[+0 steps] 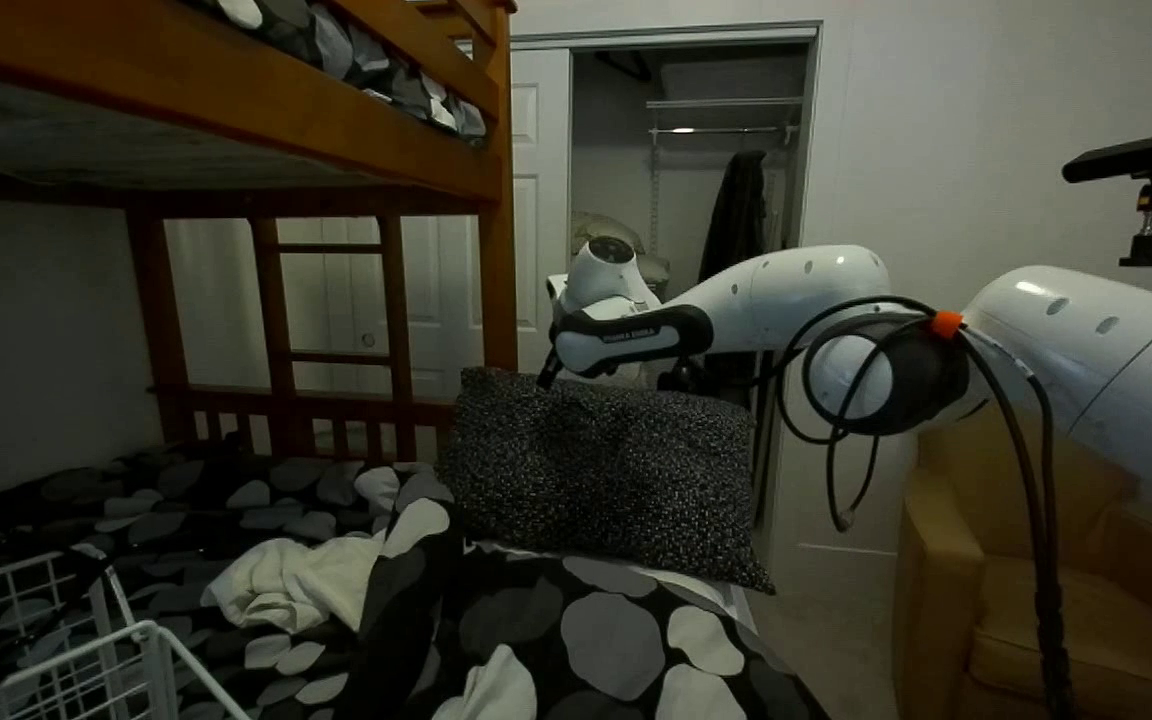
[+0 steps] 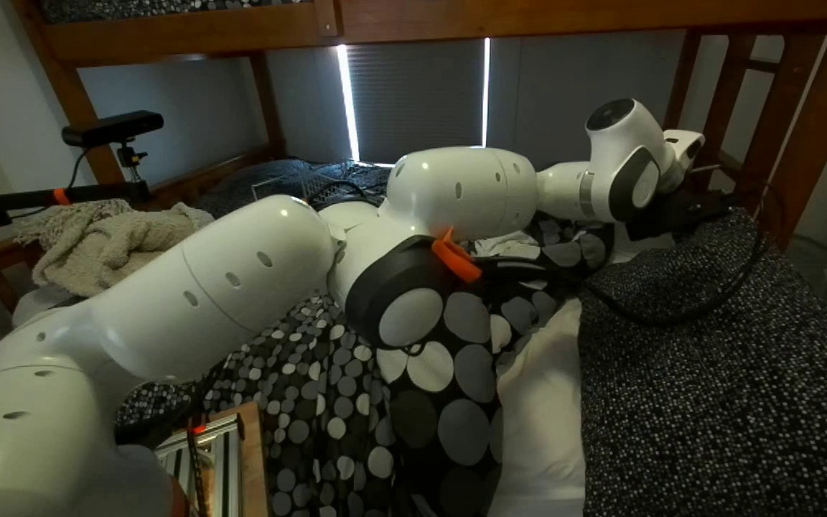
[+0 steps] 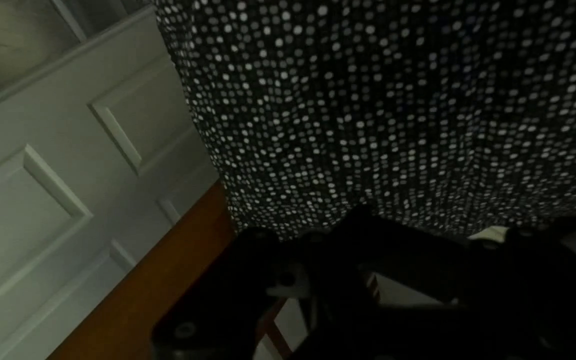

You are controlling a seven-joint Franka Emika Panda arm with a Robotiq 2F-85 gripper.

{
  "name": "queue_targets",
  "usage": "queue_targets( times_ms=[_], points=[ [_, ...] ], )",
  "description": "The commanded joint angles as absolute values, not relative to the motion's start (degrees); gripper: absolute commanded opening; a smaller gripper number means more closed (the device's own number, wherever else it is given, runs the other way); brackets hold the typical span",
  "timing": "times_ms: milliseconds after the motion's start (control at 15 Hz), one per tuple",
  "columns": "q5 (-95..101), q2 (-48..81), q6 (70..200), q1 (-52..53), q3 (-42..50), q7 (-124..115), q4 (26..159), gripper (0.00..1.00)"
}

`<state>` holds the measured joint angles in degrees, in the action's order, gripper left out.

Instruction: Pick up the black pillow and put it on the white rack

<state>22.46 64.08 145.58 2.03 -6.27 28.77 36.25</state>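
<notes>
White cloth (image 1: 291, 585) between white wire rack (image 1: 76, 655) and black pillow (image 1: 601, 475) at bed (image 1: 616, 640) edge; gripper (image 1: 548, 373) closure: I cannot tell.

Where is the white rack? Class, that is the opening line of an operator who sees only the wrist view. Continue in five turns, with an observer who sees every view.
Observer: The white rack shows at the lower left of an exterior view.
Operator: I see mostly black pillow and some brown wood. Is anything overhead?
Observer: Yes, in both exterior views an upper bunk overhangs the patterned bedding.
Operator: What about furniture beside that bedding?
Observer: A tan armchair stands at the right of an exterior view.
</notes>
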Motion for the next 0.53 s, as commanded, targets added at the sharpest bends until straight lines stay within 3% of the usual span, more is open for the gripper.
queue_targets(
  times_ms=[0, 467],
  points=[
    [26.1, 57.8, 138.9, 2.2, -2.5, 27.7, 44.6, 0.30],
    [25.0, 58.3, 133.2, 3.9, 0.7, 30.7, 52.1, 0.82]
  ],
)
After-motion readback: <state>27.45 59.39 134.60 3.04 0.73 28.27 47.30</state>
